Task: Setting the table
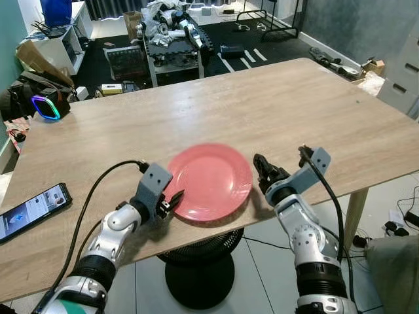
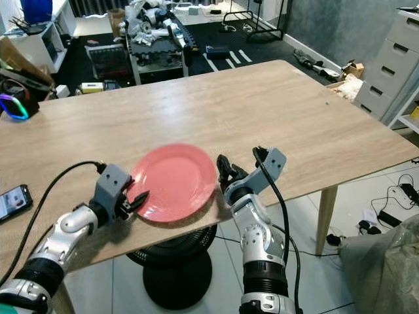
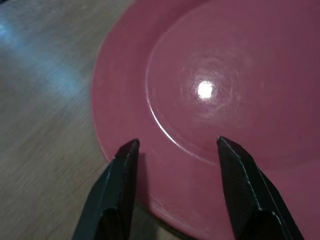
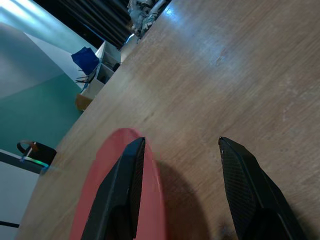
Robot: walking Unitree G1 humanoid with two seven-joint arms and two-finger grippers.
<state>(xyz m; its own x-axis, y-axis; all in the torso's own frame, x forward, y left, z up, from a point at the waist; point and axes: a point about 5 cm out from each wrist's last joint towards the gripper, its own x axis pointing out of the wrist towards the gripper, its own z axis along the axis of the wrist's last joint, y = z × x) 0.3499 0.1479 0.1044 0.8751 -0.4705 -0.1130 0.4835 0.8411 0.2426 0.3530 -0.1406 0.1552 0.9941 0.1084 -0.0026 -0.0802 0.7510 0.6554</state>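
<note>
A round red plate (image 1: 209,180) lies flat on the wooden table (image 1: 262,98), close to the front edge. My left gripper (image 1: 175,198) sits at the plate's left rim, open; in the left wrist view its two black fingers (image 3: 122,175) spread over the rim of the plate (image 3: 225,75) with nothing held. My right gripper (image 1: 263,169) is at the plate's right rim, also open. The right wrist view has one finger (image 4: 125,185) by the edge of the plate (image 4: 100,200) and the other over bare wood.
A phone (image 1: 34,210) lies screen-up at the table's front left. A black pedestal base (image 1: 200,271) stands under the table's front edge. Beyond the far edge are a cluttered cart (image 1: 171,39) and a glowing headset (image 1: 46,106). White drawers (image 2: 393,52) stand at the right.
</note>
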